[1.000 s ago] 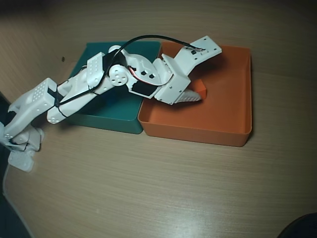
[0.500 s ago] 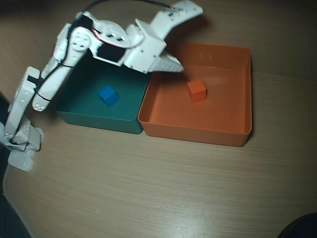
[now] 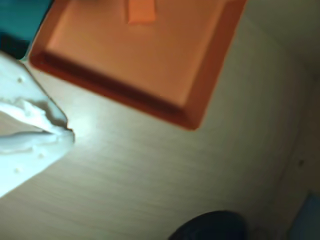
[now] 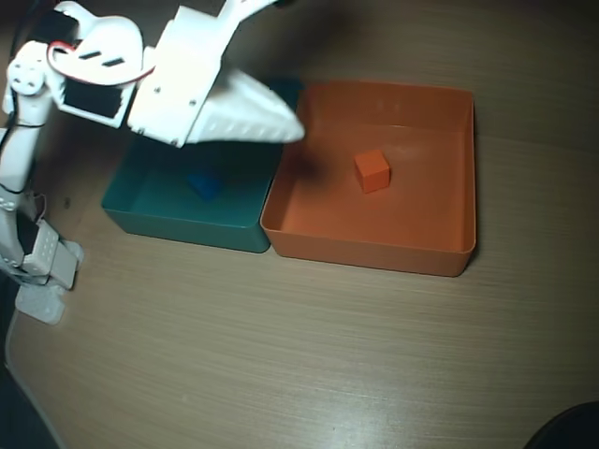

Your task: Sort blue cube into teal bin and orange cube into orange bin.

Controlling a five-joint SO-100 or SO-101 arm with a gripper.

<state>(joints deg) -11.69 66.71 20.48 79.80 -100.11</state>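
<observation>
In the overhead view the small orange cube (image 4: 372, 171) lies inside the orange bin (image 4: 374, 253), near its middle. The blue cube (image 4: 204, 184) rests in the teal bin (image 4: 182, 227), in the arm's shadow. My gripper (image 4: 296, 131) hangs high above the seam between the two bins, shut and empty, tips pointing right. In the wrist view the gripper (image 3: 69, 134) enters from the left with its jaws together over bare table. The orange bin (image 3: 125, 100) fills the top, with the orange cube (image 3: 141, 11) at the upper edge and a corner of the teal bin (image 3: 17, 22) at top left.
The arm's base (image 4: 39, 271) stands at the left edge of the wooden table (image 4: 299, 355). A dark rounded object (image 4: 566, 430) sits at the bottom right corner, also visible as a dark object (image 3: 210, 227) low in the wrist view.
The gripper let go of the orange cube in the orange bin, then rose and swung back left toward the teal bin. Both cubes now show.
</observation>
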